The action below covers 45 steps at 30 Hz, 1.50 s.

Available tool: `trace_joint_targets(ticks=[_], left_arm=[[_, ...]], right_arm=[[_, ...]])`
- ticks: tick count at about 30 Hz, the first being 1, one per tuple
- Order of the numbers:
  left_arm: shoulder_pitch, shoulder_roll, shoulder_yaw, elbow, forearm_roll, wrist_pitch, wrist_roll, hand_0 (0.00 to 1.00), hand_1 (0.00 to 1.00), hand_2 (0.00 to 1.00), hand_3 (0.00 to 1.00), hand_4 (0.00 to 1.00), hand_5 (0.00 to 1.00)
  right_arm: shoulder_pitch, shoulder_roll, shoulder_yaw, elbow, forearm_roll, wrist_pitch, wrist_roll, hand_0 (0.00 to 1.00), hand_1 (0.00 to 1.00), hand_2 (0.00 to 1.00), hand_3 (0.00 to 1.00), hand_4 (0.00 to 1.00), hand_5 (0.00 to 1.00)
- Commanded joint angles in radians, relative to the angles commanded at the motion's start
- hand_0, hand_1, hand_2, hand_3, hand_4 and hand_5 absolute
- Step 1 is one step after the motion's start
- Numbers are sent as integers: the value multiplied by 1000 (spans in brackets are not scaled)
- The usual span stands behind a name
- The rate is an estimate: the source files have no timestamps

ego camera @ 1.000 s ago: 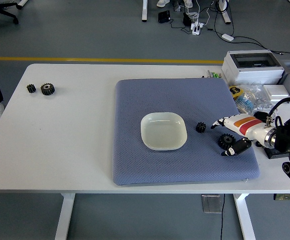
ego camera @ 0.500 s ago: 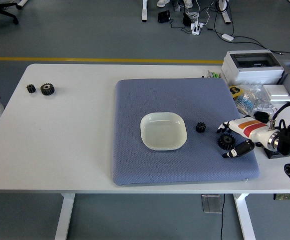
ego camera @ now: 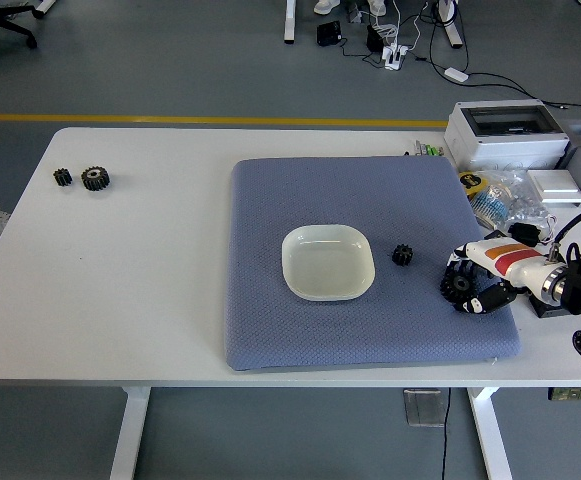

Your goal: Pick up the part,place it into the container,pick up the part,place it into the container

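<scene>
Right robot hand (ego camera: pixel 478 285) curled around a black gear (ego camera: pixel 458 285) on the blue mat (ego camera: pixel 300 200), partly hiding it. Firm pinch or loose touch: cannot tell. Smaller gear (ego camera: pixel 402 255) beside the white dish (ego camera: pixel 328 262).

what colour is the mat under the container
Blue-grey, with a fine woven texture; the mat under the container shows plainly in the head view.

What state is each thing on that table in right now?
Dish: empty, upright on the mat.
Small gear: loose on the mat, right of the dish.
Big gear: on the mat, right hand closing around it.
Two gears: untouched, far left of the table.
Box: lid closed.
</scene>
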Motion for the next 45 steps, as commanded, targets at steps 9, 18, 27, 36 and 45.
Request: trace_joint_targets(ticks=[9,18,27,36,45], left_arm=[[3,1,-5,0,4,0,2,717,679,689,570,611,567],[0,2,-1,0,0,0,-1,717,679,689,570,611,566],[1,3,-3,0,2,1,2,717,679,689,570,611,567],[-4,6,5,0,-1,0,1,717,679,689,571,611,568],[-7,7,14,0,-10,0,4,717,679,689,570,611,567]], right_arm=[[-1,-6,3,20,36,-46,6,222,369,433,497,807,80],[12,-10,0,75,77,-93,16,2,44,198,371,879,183],[71,-4,-63,155,56,-86,9,2,2,149,344,865,219],[213,69,-222,169,49,-80,-1,2,2,138,343,864,226],[291,180,-328,35,44,-73,-43,2,2,147,355,855,250]])
